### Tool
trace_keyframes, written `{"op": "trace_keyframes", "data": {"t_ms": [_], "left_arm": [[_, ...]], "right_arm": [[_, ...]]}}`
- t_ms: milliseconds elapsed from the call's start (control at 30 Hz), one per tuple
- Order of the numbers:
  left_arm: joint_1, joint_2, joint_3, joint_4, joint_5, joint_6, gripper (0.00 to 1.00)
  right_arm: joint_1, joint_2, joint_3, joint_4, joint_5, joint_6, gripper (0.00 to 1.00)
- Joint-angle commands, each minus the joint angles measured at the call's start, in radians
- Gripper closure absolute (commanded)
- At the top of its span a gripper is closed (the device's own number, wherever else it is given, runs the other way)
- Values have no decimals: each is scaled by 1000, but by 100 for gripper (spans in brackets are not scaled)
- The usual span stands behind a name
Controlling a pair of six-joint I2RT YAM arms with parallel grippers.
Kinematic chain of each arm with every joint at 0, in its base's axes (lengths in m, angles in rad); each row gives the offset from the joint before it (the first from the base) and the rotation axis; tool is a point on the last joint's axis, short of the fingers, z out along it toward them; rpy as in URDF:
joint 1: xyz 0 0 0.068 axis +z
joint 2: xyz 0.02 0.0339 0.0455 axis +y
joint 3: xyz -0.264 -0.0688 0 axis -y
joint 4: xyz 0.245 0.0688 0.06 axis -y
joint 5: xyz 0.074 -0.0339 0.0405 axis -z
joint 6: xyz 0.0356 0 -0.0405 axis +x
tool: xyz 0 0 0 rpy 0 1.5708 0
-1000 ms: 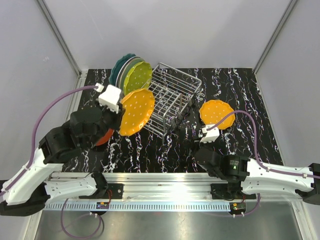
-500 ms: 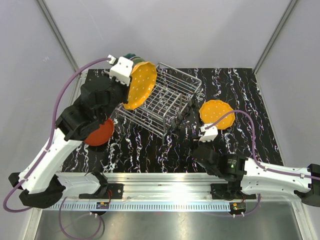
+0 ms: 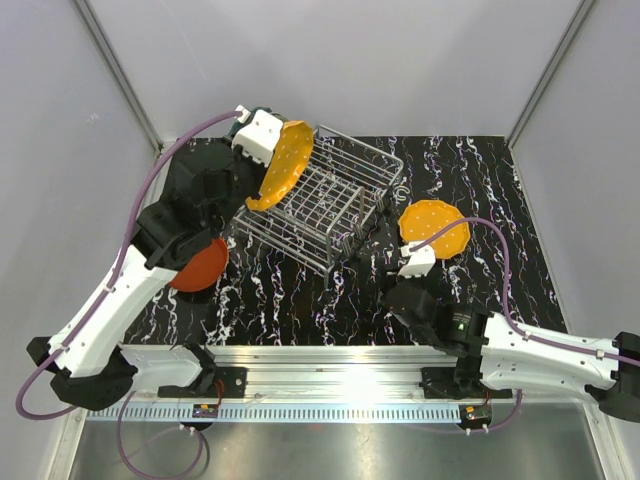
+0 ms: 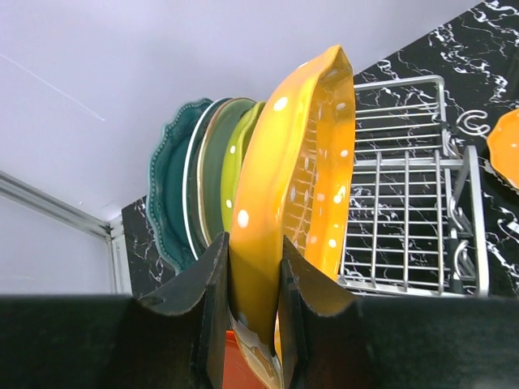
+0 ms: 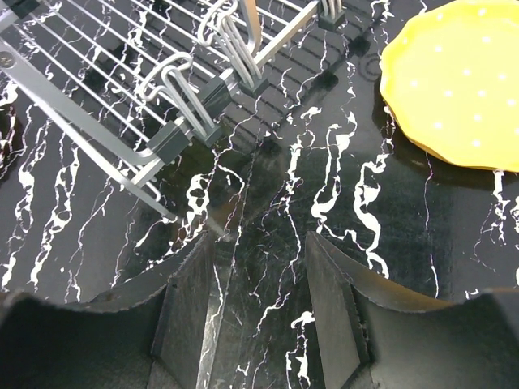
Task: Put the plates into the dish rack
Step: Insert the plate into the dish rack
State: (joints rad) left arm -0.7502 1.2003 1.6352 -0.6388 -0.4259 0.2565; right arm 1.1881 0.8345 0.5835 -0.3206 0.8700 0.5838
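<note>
My left gripper (image 3: 265, 150) (image 4: 253, 275) is shut on the rim of a dotted orange plate (image 3: 284, 165) (image 4: 300, 162), held nearly upright over the far-left end of the silver wire dish rack (image 3: 335, 200) (image 4: 405, 211). Just behind it stand a teal plate (image 4: 166, 203), a mint green plate (image 4: 212, 162) and a yellow-green plate (image 4: 235, 162). A red-orange plate (image 3: 200, 265) lies on the table under the left arm. Another dotted orange plate (image 3: 434, 228) (image 5: 462, 89) lies flat right of the rack. My right gripper (image 3: 400, 288) (image 5: 259, 267) hangs open and empty over bare table, near the rack's (image 5: 162, 97) front-right corner.
The black marbled table (image 3: 480, 180) is walled by grey panels at the back and sides. A metal rail (image 3: 330, 355) runs along the near edge, by the arm bases. The rack sits at an angle on the table.
The left arm has lifted the dotted orange plate up and back, from in front of the rack's left side to its far-left end, turning it more upright. The right arm barely moved.
</note>
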Motion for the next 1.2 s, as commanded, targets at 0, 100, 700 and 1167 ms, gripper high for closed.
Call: {"op": "trace_keyframes", "data": {"t_ms": [0, 100, 700, 1167], "left_arm": [[18, -10, 34, 235, -16, 41, 100], [28, -1, 29, 232, -25, 46, 100], [74, 1, -48, 264, -53, 44, 100], [78, -1, -89, 278, -50, 38, 100]], "right_arm": [[-22, 18, -4, 57, -25, -25, 44], [-39, 32, -4, 69, -40, -30, 44], [-116, 74, -22, 114, -123, -45, 44], [-137, 97, -30, 133, -151, -42, 43]]}}
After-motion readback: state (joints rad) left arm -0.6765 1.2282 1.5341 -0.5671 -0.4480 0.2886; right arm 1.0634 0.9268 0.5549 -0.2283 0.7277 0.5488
